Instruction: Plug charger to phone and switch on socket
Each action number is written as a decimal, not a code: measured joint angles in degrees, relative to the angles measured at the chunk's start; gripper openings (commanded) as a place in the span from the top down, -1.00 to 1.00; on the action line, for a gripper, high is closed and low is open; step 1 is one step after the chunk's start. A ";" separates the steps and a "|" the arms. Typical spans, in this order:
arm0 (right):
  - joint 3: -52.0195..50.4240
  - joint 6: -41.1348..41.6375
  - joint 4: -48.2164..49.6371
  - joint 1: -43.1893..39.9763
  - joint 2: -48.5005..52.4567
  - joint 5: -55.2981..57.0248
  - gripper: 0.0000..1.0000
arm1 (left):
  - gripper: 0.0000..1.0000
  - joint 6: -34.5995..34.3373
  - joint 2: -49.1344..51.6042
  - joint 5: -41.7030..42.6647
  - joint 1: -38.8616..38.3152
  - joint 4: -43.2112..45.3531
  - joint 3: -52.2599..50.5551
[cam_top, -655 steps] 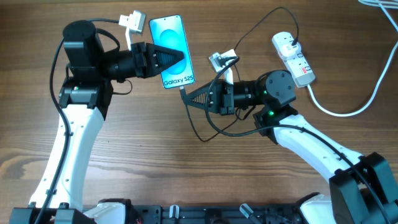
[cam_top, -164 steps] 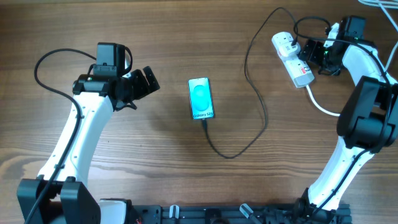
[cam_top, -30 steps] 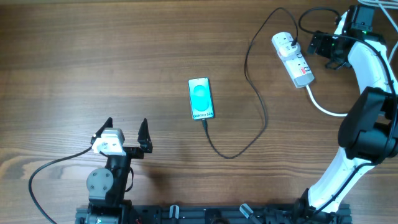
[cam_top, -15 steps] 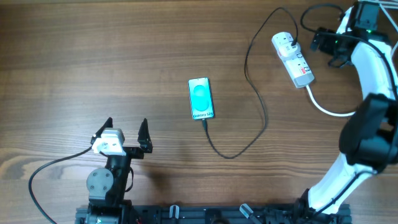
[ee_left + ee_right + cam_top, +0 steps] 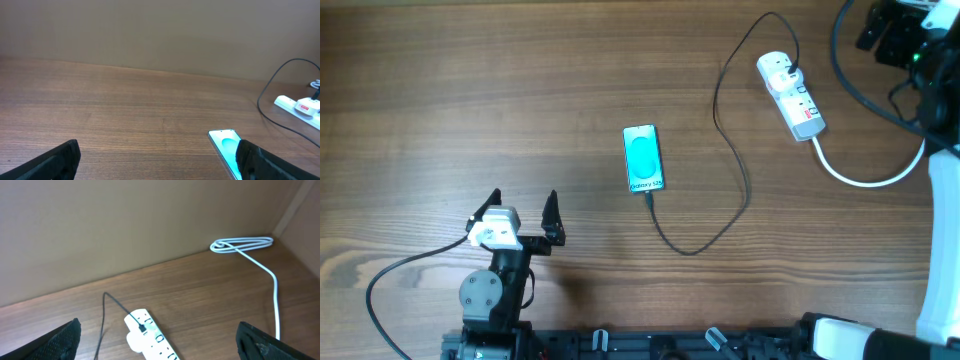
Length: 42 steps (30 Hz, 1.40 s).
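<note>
On the phone [image 5: 642,158], a white band with tiny writing, too small to read. On the socket [image 5: 792,95], small red marks, with no letters clear enough to read.

Near the middle of the table [image 5: 470,80], the phone. Lies flat, blue screen up. At its near short edge, one end of the charger [image 5: 747,190], a thin black cable, touching it. Loops from there toward the front edge, then runs up toward the far edge and into a black plug [image 5: 796,70] on the socket. Close to the far right corner, the socket, flat, with a thick white cord [image 5: 865,180] curving off toward the right edge.

Near the front edge, on the left side, the left gripper [image 5: 524,197]. Fingers [image 5: 55,162] spread wide, holding nothing. Well apart from it, farther back and to the right, the phone. In the left wrist view, just inside the right finger.

By the far right corner, the right gripper [image 5: 878,28]. Fingers [image 5: 60,340] spread wide too, holding nothing. Near it but not touching, the socket. Sits low between the two fingers in the right wrist view.
</note>
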 measured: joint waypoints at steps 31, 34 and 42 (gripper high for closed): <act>-84.08 -7.54 48.37 4.20 -26.62 -15.76 -1.00 | -1.00 0.17 0.00 0.00 0.00 0.02 0.02; -85.66 -7.52 48.50 4.20 -28.57 -17.07 -0.99 | -1.00 0.17 -0.02 0.00 0.00 0.02 0.02; -90.55 -7.72 47.93 4.20 -38.99 -19.50 -1.00 | -1.00 0.17 0.00 0.00 0.00 0.02 0.02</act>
